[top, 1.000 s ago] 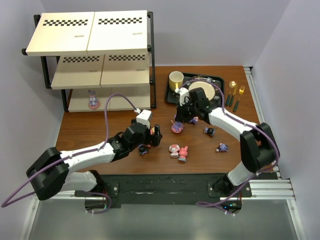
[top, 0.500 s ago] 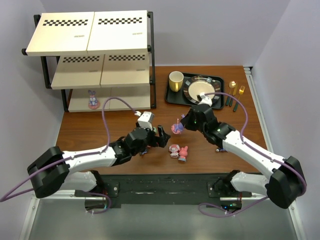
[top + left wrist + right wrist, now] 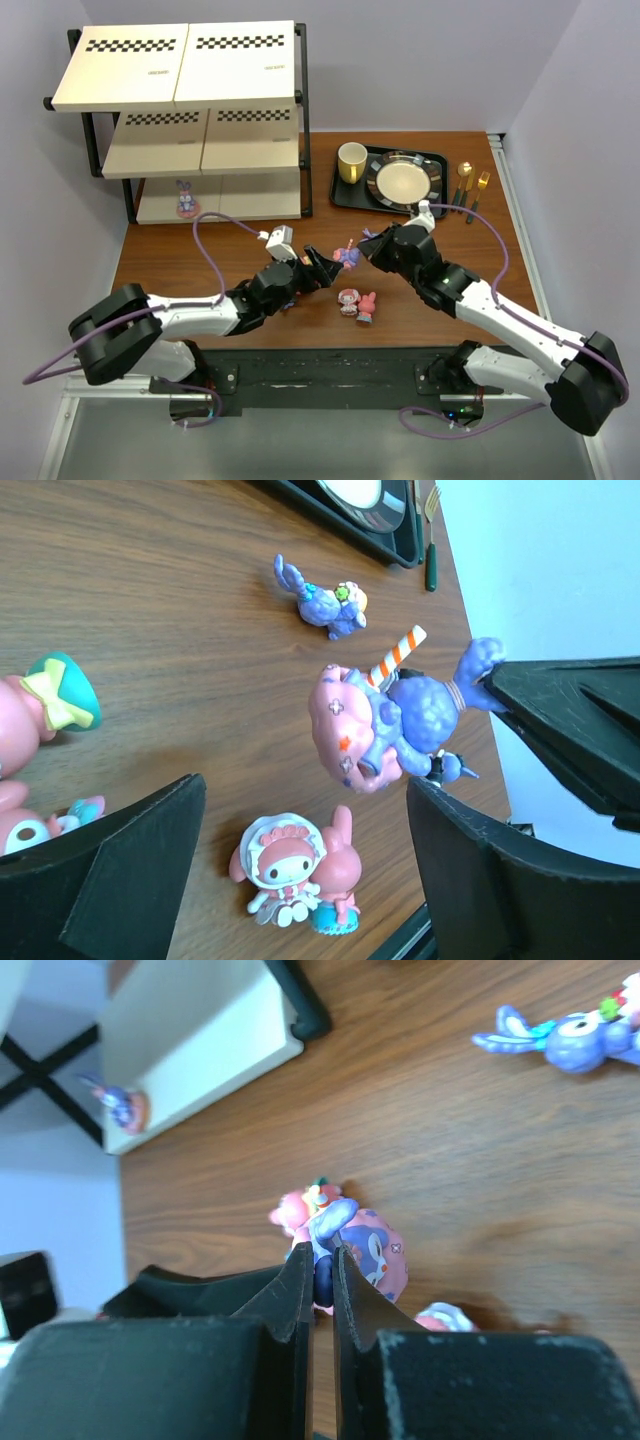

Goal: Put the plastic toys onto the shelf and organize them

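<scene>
My right gripper is shut on the ear of a purple bunny on a pink round base. It holds the bunny tilted, well above the table. My left gripper is open and empty, right beside that bunny. Two pink bunny-eared toys stand below its open fingers. A blue-purple toy lies further out. Another purple bunny stands on the bottom board of the shelf.
A black tray with a plate and a yellow mug sits at the back, with gold cutlery to its right. A pink toy with a teal hat and yellow bow lies left of my left fingers. The shelf's black post stands near the tray.
My right gripper took hold of the purple bunny and lifted it. My left gripper moved right to meet it, still open.
</scene>
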